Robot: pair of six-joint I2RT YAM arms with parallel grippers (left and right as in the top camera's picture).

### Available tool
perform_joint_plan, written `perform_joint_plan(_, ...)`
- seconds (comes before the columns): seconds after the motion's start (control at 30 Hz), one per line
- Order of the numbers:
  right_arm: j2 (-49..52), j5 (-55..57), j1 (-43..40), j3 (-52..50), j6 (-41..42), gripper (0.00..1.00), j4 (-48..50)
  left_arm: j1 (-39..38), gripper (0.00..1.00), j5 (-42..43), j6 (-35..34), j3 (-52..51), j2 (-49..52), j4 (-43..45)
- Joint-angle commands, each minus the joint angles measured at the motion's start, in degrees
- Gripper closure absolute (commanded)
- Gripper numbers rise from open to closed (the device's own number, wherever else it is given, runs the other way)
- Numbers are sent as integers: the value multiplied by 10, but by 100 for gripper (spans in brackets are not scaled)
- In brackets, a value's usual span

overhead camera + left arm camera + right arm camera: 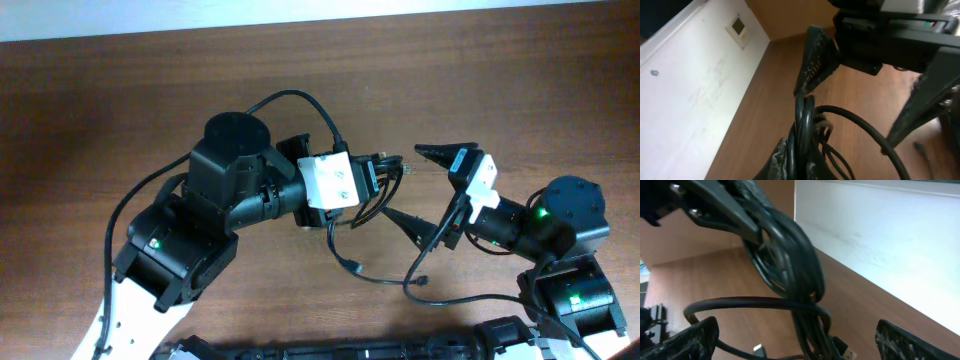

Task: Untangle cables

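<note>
Mid-untangle: left gripper (386, 167) clamped on the cables (372, 203) w/ tails hanging above the table (100, 100), right gripper (425, 188) gaping beside them; next, prob. pinch one strand & pull.

On the brown wooden bench (100, 100), the black two-finger left gripper (388, 165) sits at the centre, reaching in from the near left. The thin black flexible cables (357, 267) are bunched between its fingers. Loose strands trail from there toward the near edge. The black two-finger right gripper (402, 182) comes in from the near right. It has one finger on the far side of the bunch and one on the near side.
</note>
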Motion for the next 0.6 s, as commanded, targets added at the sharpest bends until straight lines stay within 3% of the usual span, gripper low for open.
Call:
perform_joint_plan(0.0,-3,-21,2,2,33,6,22,2,100,-69,-45,9,-8,18)
perform_joint_plan(0.13,-3,-19,2,2,73,9,54,2,100,-138,-136,9,-8,34)
perform_joint_plan(0.27,-3,-19,2,2,125,10,82,2,100,-165,-181,9,-7,35)
perform_joint_plan(0.57,30,-11,2,2,375,23,177,-39,100,-165,-182,9,25,61)
